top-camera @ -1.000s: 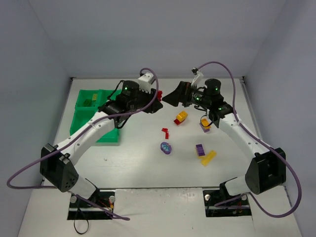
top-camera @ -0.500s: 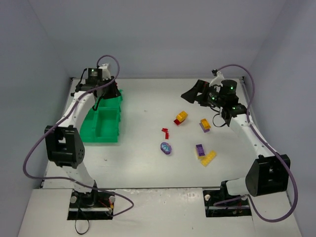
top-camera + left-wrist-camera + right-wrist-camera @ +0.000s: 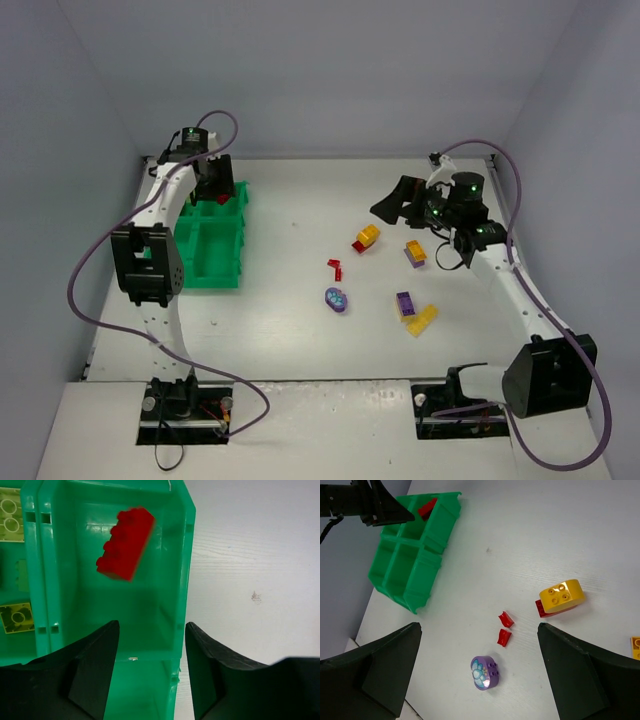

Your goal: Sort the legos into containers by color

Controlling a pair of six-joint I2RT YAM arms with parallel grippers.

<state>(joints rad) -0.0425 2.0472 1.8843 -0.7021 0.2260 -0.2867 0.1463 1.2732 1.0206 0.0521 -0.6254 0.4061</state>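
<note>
The green tray of containers (image 3: 205, 272) stands at the left. My left gripper (image 3: 212, 186) hovers over its far right compartment, jaws apart with nothing between them (image 3: 151, 625). A red brick (image 3: 125, 542) lies loose and blurred inside that compartment (image 3: 222, 200). My right gripper (image 3: 392, 203) hangs wide open and empty (image 3: 477, 627) above the middle of the table. Below it are a purple oval piece (image 3: 485, 672), two small red pieces (image 3: 505, 627) and a yellow brick on a red one (image 3: 560, 597).
Lime pieces (image 3: 11, 515) lie in the neighbouring compartment. An orange-on-purple brick (image 3: 415, 252), a purple brick (image 3: 405, 303) and a yellow brick (image 3: 422, 320) sit on the right of the table. The tray wall (image 3: 185, 580) runs under the left fingers.
The left arm swung from the table's middle to the tray with the red brick, then opened and the brick dropped into the compartment. The right gripper drew back to the right.
</note>
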